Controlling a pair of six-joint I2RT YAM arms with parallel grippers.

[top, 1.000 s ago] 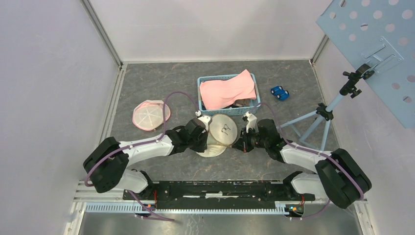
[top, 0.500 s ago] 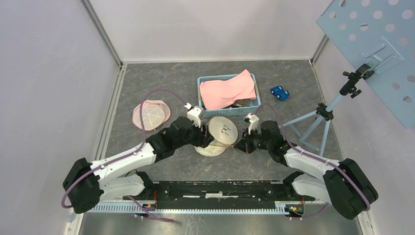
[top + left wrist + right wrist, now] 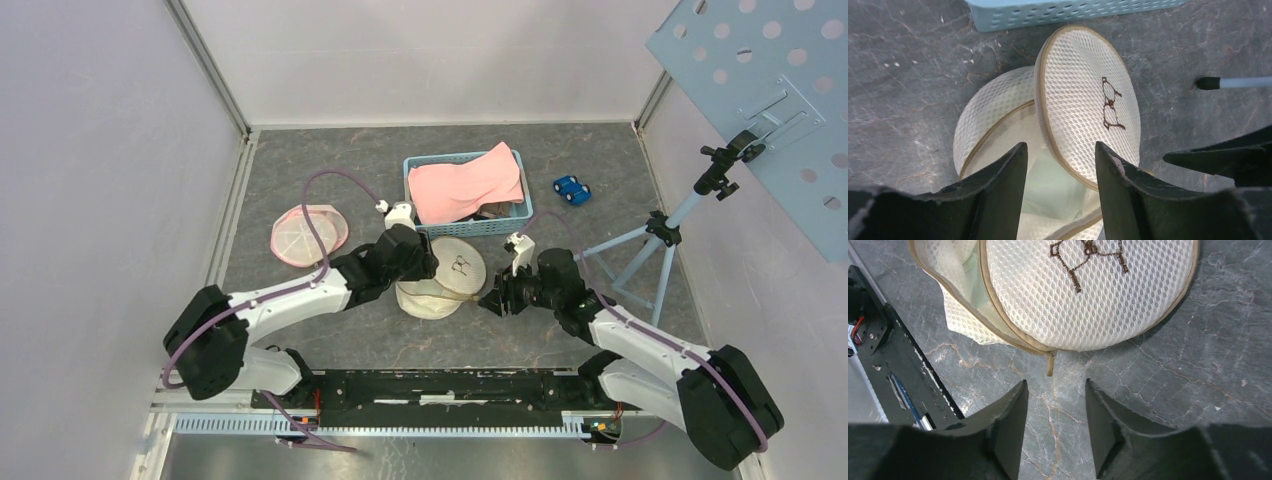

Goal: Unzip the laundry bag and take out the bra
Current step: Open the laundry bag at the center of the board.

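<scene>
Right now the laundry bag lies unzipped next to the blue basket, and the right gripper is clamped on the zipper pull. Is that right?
Not quite. The right wrist view shows the right gripper open, with the zipper pull lying free just ahead of its fingers. The rest holds: the laundry bag lies unzipped next to the blue basket.

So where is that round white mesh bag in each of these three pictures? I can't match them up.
Top external: the mesh bag lies near the centre of the picture, just below the blue basket.
Left wrist: the bag fills the middle, gaping open, with the basket along the top edge.
Right wrist: the bag spans the top of the picture, unzipped at its left.
Shared landmark: the brown stitched figure on the bag shows in all three.
</scene>
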